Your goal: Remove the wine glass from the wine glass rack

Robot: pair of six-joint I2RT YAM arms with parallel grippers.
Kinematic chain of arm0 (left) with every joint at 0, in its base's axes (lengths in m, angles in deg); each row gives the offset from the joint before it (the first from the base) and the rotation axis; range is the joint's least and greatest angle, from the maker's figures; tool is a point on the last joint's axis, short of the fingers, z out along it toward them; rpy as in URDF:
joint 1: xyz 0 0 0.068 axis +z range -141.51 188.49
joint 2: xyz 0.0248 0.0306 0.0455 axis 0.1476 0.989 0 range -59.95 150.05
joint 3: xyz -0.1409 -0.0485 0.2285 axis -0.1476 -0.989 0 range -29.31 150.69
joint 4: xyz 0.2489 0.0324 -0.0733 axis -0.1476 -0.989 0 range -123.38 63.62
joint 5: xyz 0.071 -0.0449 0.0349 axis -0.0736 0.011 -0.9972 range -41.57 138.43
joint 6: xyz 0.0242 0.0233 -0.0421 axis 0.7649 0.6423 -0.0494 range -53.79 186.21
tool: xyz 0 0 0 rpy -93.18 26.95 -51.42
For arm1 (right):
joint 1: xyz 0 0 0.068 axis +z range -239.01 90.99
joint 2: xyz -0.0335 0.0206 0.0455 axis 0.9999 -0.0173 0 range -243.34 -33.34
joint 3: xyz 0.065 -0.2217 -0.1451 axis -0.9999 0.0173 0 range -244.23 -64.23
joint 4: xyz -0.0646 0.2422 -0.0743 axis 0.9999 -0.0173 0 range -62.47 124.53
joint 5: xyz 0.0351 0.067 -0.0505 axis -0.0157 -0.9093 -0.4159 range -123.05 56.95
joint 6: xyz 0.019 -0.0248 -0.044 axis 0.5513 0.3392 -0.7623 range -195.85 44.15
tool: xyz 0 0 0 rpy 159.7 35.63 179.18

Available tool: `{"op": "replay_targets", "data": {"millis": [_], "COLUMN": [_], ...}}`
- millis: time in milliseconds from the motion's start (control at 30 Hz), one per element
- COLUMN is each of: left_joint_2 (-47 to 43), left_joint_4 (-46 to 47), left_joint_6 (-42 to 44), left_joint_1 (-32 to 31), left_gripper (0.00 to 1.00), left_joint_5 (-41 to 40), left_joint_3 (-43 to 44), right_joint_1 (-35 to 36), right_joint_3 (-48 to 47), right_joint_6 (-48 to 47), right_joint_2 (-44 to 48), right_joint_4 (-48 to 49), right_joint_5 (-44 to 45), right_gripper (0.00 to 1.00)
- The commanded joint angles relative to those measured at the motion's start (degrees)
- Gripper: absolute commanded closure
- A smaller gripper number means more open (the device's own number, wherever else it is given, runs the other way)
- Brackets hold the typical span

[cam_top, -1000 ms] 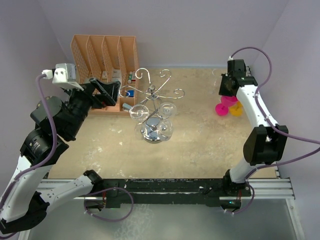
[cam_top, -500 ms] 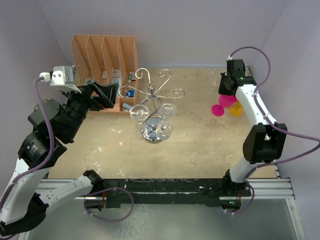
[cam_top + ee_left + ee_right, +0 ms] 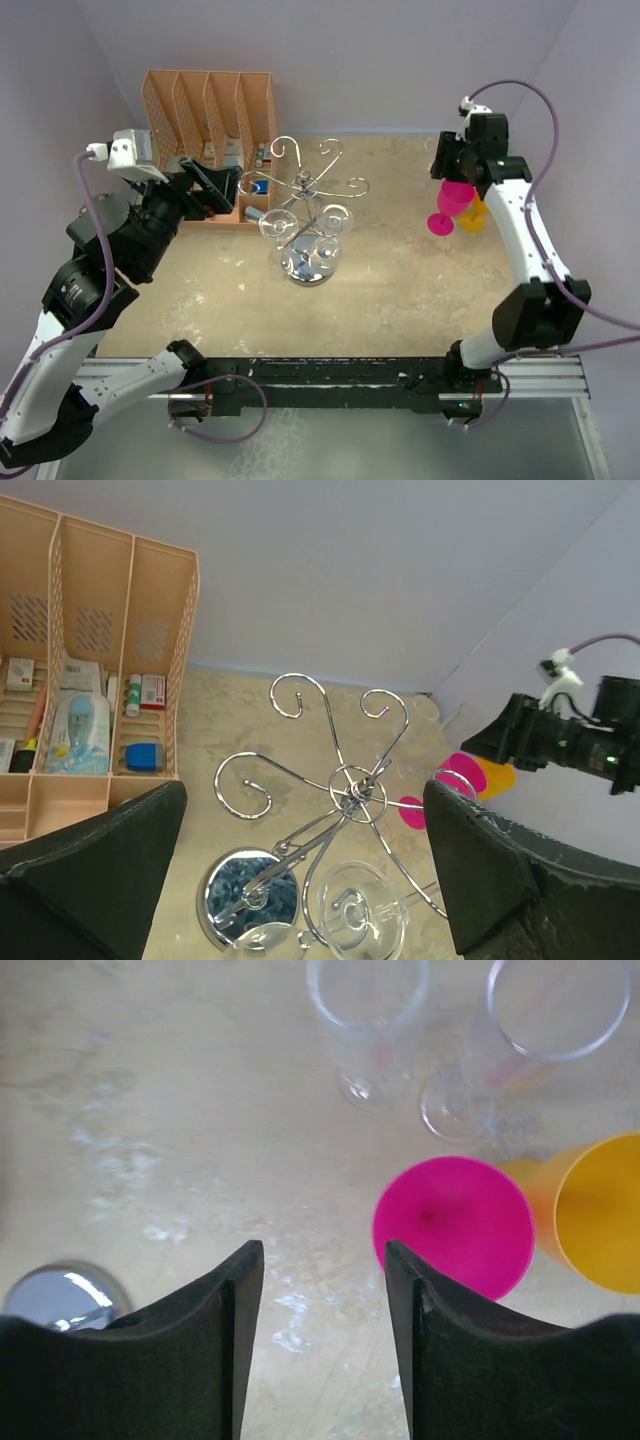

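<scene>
The silver wire wine glass rack (image 3: 303, 188) stands mid-table on its round chrome base (image 3: 303, 266). Clear wine glasses (image 3: 334, 219) hang upside down from its curled arms. In the left wrist view the rack's hub (image 3: 359, 790) and one hanging clear glass (image 3: 362, 917) lie between my left gripper's wide-open fingers (image 3: 110, 870). My left gripper (image 3: 222, 185) hovers just left of the rack, touching nothing. A pink wine glass (image 3: 452, 201) stands upright at the right. My right gripper (image 3: 448, 165) is above it, open and empty, with the pink glass (image 3: 455, 1226) beside its right finger (image 3: 430, 1330).
An orange slotted file organizer (image 3: 210, 110) with small items stands at the back left, close behind my left gripper. An orange wine glass (image 3: 600, 1210) sits next to the pink glass, and two clear glasses (image 3: 370, 1020) stand beyond them. Purple walls close in the back and right.
My right gripper has opened, let go of the pink glass and risen away from it; the glass now stands on its own. The left arm shifted only slightly.
</scene>
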Motion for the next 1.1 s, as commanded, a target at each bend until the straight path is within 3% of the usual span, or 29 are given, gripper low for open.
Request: {"op": "replay_targets", "data": {"millis": [0, 200, 367, 567, 1067], "left_joint_2": [2.1, 3.4, 4.9, 5.5, 5.4], "left_joint_4": [0.3, 1.3, 1.0, 2.3, 2.8], "left_joint_6": [-2.6, -5.6, -6.3, -7.6, -8.4], "left_joint_1": [0.0, 0.0, 0.0, 0.0, 0.0], "left_gripper": [0.01, 0.01, 0.01, 0.01, 0.01], "left_joint_5": [1.4, 4.4, 5.2, 6.9, 10.3], "left_joint_3": [1.1, 0.6, 1.9, 2.0, 2.2], "right_joint_1": [0.4, 0.5, 1.0, 7.1, 17.9], "right_joint_3": [0.9, 15.5, 28.2, 34.9, 36.6], "right_joint_6": [-1.6, 7.4, 25.6, 43.3, 49.7], "right_joint_2": [11.6, 25.0, 33.8, 39.3, 34.1], "right_joint_4": [7.2, 21.7, 39.8, 55.1, 58.6], "right_joint_5": [-13.4, -40.9, -54.5, -54.0, -47.5], "right_gripper": [0.43, 0.35, 0.3, 0.24, 0.24]}}
